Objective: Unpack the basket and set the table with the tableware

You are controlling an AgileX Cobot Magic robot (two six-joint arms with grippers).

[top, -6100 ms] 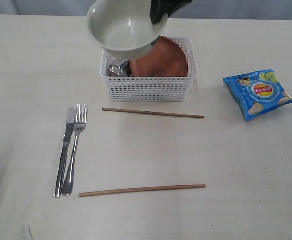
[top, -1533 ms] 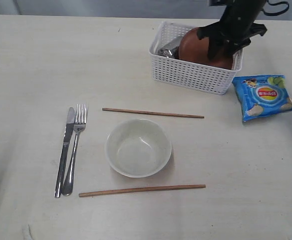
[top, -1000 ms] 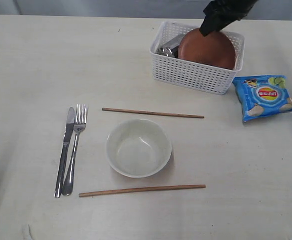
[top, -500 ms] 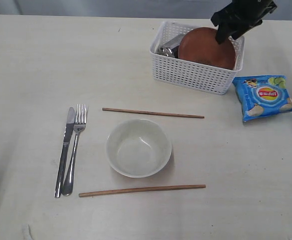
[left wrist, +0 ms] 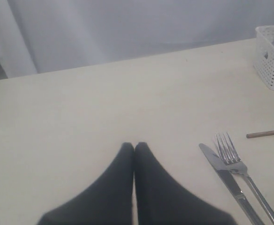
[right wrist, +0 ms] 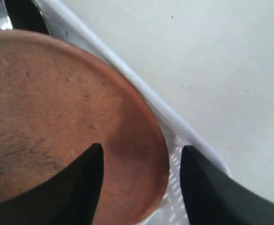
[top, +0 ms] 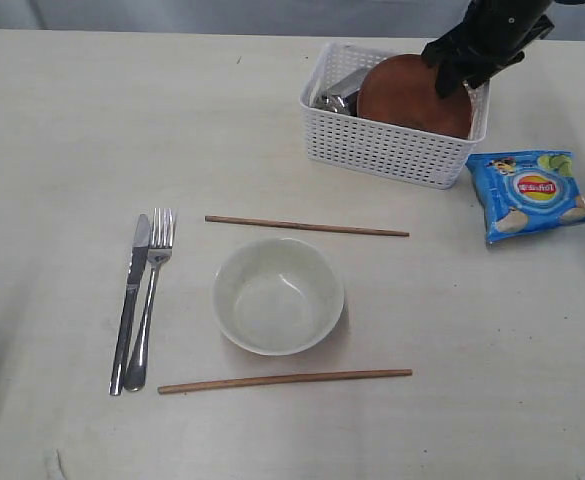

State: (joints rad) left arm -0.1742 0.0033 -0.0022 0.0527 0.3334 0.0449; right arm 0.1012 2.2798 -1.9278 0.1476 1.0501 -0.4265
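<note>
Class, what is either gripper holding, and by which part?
Nothing. The right gripper hangs with jaws open over the rim of the plate; the left gripper is shut, empty.

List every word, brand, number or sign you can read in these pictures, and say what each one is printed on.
On the blue chip bag: white lettering inside a round red and yellow logo, too small and blurred to read.
On the basket, bowl, knife and fork: no text to be seen.
</note>
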